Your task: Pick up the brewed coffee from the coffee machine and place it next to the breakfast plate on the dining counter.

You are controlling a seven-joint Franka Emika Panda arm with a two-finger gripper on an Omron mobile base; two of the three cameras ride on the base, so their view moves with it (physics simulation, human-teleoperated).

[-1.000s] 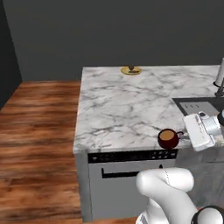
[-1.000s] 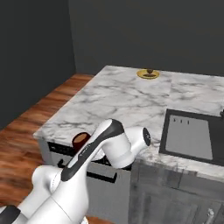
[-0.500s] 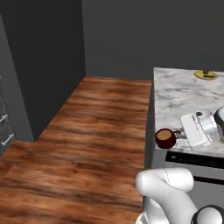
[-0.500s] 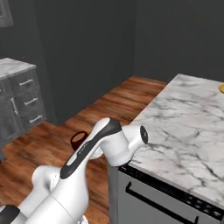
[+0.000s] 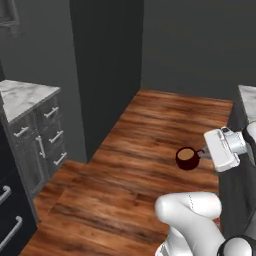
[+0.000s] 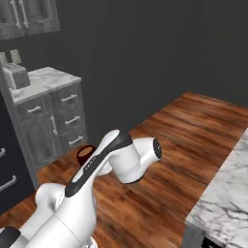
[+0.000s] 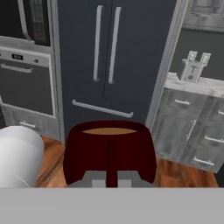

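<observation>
The brewed coffee (image 5: 187,158) is a small dark red mug with brown liquid, held level in the air over the wooden floor. My gripper (image 5: 204,154) is shut on its side handle, coming in from the right. In the hand view the brewed coffee (image 7: 109,146) sits right in front of the gripper (image 7: 110,180), its handle facing the camera. From the right base view the mug (image 6: 86,153) peeks out behind the arm. A corner of the dining counter (image 5: 246,94) shows at the right edge, and its marble top (image 6: 227,193) at the lower right. The coffee machine and breakfast plate are out of view.
Grey drawer cabinets with a marble top (image 5: 30,125) stand at the left, beside a tall dark wall panel (image 5: 107,70). The hand view faces a dark fridge (image 7: 105,65), a wall oven (image 7: 26,78) and a toaster (image 7: 191,68) on a counter. Open wooden floor (image 5: 150,130) lies between.
The whole picture has swung left, so the base has turned: the dining counter has slid off to the right and cabinets have come in. The mug stays in the shut gripper.
</observation>
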